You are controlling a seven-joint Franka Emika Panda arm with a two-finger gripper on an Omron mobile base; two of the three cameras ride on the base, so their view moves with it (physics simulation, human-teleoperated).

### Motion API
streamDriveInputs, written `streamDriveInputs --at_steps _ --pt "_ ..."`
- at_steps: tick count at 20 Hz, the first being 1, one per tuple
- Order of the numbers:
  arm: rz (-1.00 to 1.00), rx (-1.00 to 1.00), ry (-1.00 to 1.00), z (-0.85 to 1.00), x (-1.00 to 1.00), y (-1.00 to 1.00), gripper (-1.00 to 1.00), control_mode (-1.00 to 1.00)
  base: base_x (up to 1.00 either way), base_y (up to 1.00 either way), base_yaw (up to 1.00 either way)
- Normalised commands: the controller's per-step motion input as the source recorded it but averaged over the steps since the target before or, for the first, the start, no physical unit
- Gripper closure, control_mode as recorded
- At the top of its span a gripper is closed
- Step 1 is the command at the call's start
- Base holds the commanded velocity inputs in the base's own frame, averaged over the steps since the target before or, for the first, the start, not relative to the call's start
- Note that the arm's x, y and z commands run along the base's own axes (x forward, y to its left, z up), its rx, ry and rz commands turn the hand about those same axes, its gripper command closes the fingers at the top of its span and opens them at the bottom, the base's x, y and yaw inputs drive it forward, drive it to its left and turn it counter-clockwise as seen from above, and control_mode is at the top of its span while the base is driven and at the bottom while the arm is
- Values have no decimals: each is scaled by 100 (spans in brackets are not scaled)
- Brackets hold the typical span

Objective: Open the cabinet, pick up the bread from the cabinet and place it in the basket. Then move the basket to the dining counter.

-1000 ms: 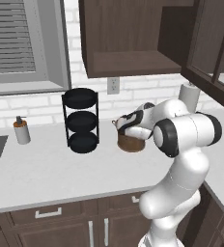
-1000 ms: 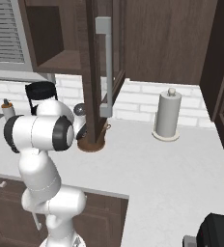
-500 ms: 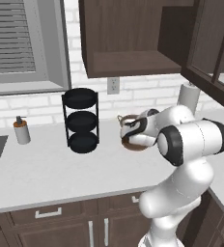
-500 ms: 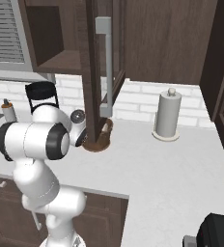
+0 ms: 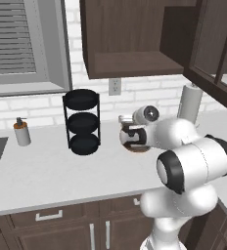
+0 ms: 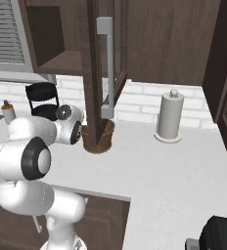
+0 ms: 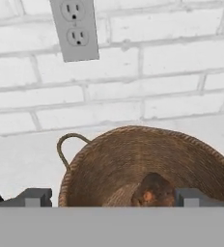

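woven brown wicker marks the basket, which is seen just below and ahead of the claw in the hand view, its round mouth turned up toward the spread jaws. the claw is held wide and nothing is gripped. the bread, a small rounded brown loaf, lies inside the basket, directly between the two finger tips. one loop handle sits to the claw's left on the rim. the basket stands on the counter beneath the opened cabinet.
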Motion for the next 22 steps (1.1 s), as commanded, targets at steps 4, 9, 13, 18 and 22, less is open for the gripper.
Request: streamDriveInputs --at_steps 4,9,13,18,22 --pt "-6 11 -1 65 -31 37 -100 -100 0 0 0" --pt "-10 28 0 48 -49 27 -100 -100 0 0 0" --pt "-11 32 0 22 -62 1 -100 -100 0 0 0" --pt "-15 30 0 10 -61 0 -100 -100 0 0 0" --pt "-34 16 0 2 -47 1 -100 -100 0 0 0"
